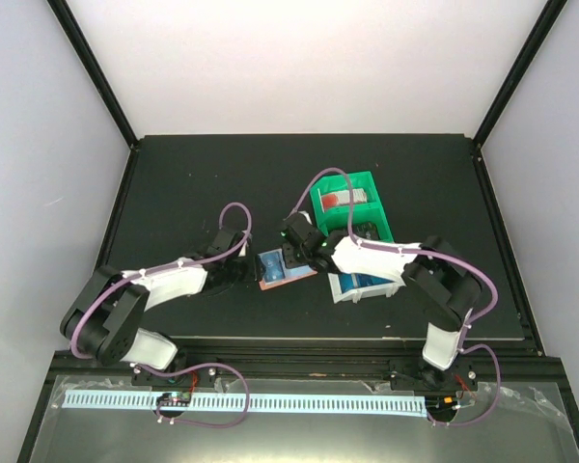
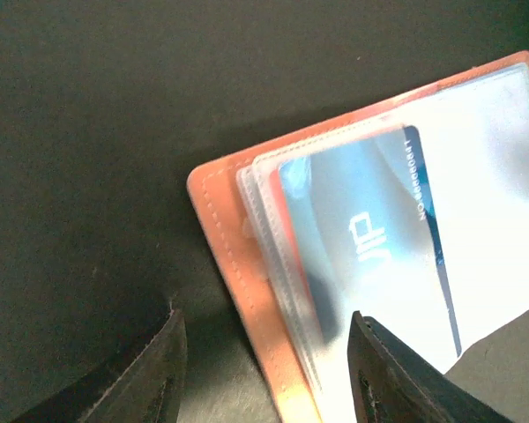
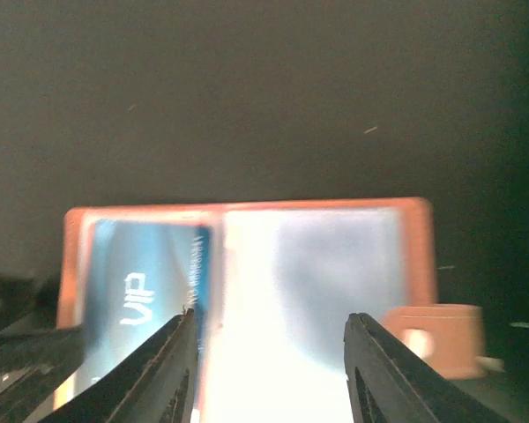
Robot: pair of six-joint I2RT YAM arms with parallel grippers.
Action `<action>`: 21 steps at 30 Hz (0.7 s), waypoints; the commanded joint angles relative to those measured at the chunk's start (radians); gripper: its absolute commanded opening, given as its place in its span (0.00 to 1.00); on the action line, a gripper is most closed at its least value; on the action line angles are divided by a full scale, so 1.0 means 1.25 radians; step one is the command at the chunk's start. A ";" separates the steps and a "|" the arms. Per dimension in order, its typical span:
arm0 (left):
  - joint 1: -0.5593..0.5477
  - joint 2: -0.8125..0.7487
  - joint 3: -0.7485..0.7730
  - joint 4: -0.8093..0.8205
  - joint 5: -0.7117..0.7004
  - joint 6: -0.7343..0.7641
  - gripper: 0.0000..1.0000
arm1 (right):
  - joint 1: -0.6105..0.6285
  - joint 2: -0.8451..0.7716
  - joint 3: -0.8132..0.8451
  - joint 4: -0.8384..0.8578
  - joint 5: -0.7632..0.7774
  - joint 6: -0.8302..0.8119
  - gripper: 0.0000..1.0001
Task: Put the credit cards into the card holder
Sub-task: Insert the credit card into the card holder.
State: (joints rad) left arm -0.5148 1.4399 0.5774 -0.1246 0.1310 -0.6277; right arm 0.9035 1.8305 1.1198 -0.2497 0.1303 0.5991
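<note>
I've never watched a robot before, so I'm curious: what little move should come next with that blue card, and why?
Probably the right hand nudges the blue card deeper into its clear sleeve: a darker strip along its edge looks uncovered, and that hand hangs open right beside it.

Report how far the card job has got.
Nearly done: one blue card lies mostly under a clear sleeve of the open card holder, with one edge strip seemingly uncovered. In hand: the left gripper and right gripper stand open over the holder, gripping nothing. Left: at least a red-and-white card lies in the green tray.
</note>
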 commanded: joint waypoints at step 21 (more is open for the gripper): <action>0.028 -0.107 -0.087 -0.040 0.046 -0.040 0.64 | 0.002 0.164 0.212 -0.334 0.295 -0.039 0.43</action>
State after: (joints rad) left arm -0.4919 1.3224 0.4931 -0.1478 0.1642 -0.6666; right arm 0.9028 2.0094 1.3460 -0.5888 0.4149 0.5137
